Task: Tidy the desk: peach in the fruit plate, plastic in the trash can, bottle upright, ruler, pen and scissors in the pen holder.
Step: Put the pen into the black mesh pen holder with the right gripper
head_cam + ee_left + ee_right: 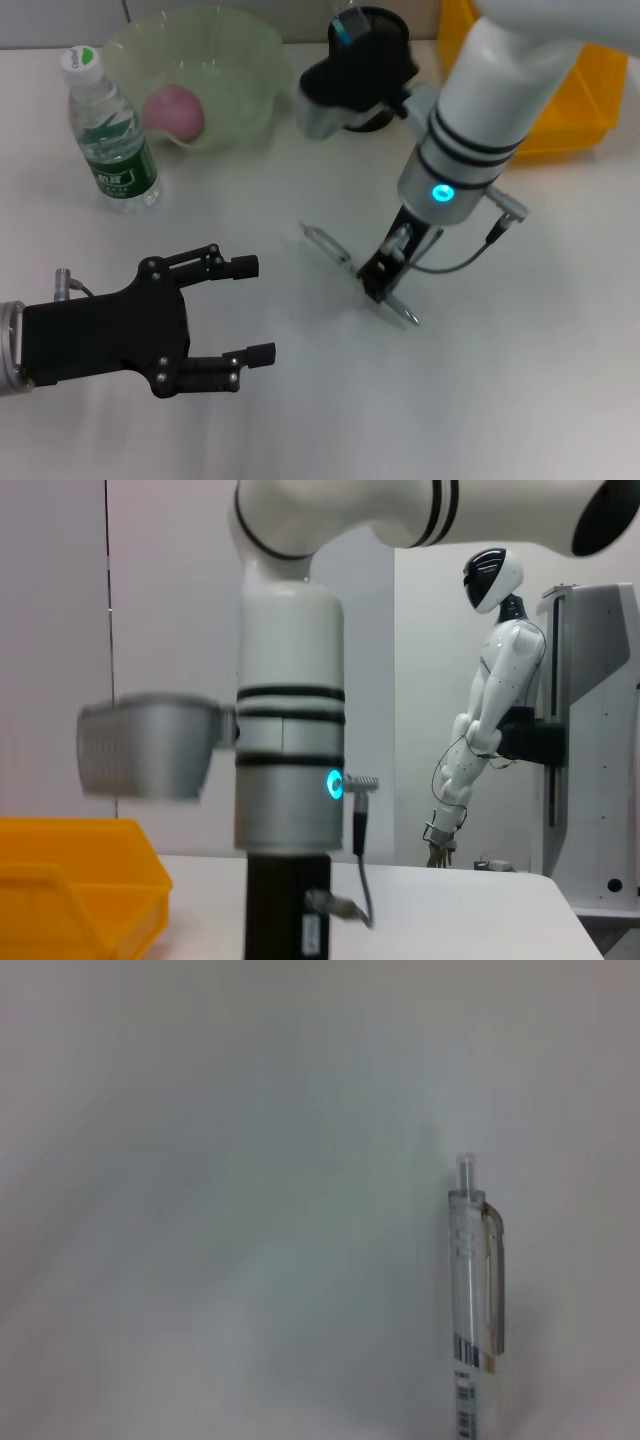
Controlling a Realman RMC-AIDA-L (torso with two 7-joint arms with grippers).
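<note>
One pincer (385,283) sits on the pen (330,247).

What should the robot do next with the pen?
Probably keep lifting it. The right gripper sits down over the middle of the pen, which is just lifting off the desk, some way from the black pen holder. The left gripper hangs open, holding nothing.

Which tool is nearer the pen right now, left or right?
Right. The right tool is down on the pen at mid-table, fingers at its barrel. The left tool hovers open, off to the pen's left, nearer the robot.
</note>
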